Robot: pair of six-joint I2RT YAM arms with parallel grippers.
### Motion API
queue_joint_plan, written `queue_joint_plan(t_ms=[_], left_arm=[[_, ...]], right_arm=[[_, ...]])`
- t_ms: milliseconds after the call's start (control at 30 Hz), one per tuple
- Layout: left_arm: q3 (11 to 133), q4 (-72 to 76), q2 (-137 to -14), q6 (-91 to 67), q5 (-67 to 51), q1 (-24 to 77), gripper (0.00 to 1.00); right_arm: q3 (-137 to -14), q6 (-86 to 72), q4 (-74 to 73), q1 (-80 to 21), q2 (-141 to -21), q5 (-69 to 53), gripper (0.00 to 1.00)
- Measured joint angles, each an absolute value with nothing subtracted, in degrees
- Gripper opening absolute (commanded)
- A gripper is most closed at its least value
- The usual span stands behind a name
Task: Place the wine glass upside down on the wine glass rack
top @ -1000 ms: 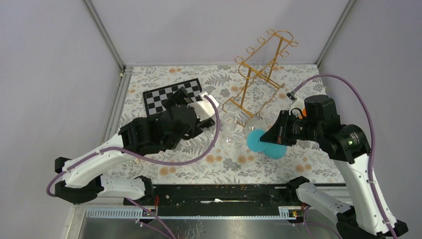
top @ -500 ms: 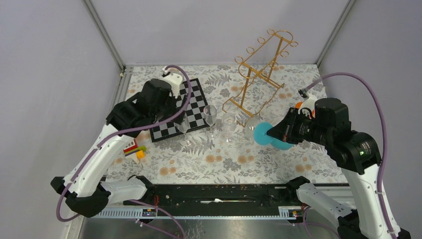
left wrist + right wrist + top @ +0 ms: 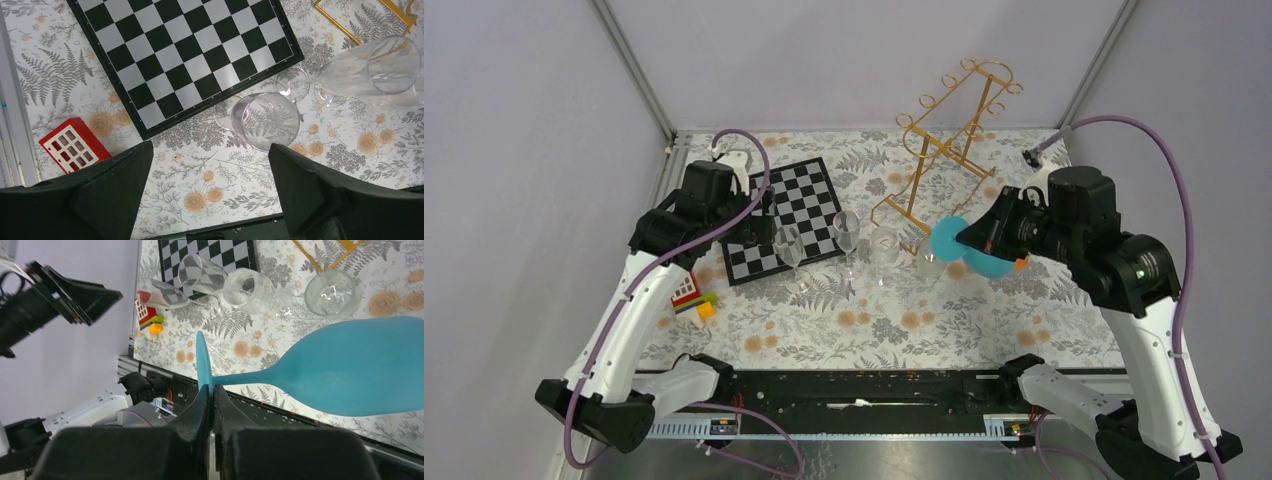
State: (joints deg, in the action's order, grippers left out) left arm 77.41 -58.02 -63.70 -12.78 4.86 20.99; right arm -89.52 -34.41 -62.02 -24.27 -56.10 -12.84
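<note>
- One blue wine glass (image 3: 984,268): it lies on its side in the air above the floral table (image 3: 874,330). Its round foot faces the left arm. It is near the foot of the rack but not on it.
- One wine glass rack (image 3: 944,140): gold wire, upright at the far right of the table, with nothing hanging from its rails.
- Right gripper (image 3: 969,240): the jaws are pressed together on the blue glass's thin stem, right beside the foot, as the right wrist view shows.
- Left gripper (image 3: 759,225): the jaws are spread wide and hold nothing. It hangs over the near edge of the chessboard (image 3: 789,215).
- Four clear glasses (image 3: 846,230): they stand upright in a loose row from the chessboard's near corner toward the rack's foot. The rightmost is just beside the blue foot, between the held glass and the rack's near end.
- One chessboard: black and white, flat on the table, left of the rack.
- One red block (image 3: 686,293): near the table's left edge, with a few small coloured pieces (image 3: 707,305) just beside it, well apart from the rack.
</note>
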Motion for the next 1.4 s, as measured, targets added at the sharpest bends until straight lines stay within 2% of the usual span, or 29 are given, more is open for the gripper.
queue_joint_plan(t_ms=[267,500,700,1400], left_arm=[[71.31,-53.47,-57.89,-11.51,4.51,20.93,0.99],[66.19,-48.47,-52.69,-9.23,4.49,20.93,0.99],[60.82,-44.58,-49.36,-8.49,4.82,20.93,0.99],[50.09,-33.3,-41.87,-8.75,12.12,20.95,0.99]], right_arm=[[-90.26,-39.03,-55.02,-18.2,-61.23,-20.18,0.0],[-84.33,-48.73,-43.68,-8.1,-62.13,-31.51,0.0],[-79.13,-56.62,-35.16,-4.95,-62.5,-36.97,0.0],[-73.08,-70.24,-18.46,4.56,-65.95,-43.03,0.0]])
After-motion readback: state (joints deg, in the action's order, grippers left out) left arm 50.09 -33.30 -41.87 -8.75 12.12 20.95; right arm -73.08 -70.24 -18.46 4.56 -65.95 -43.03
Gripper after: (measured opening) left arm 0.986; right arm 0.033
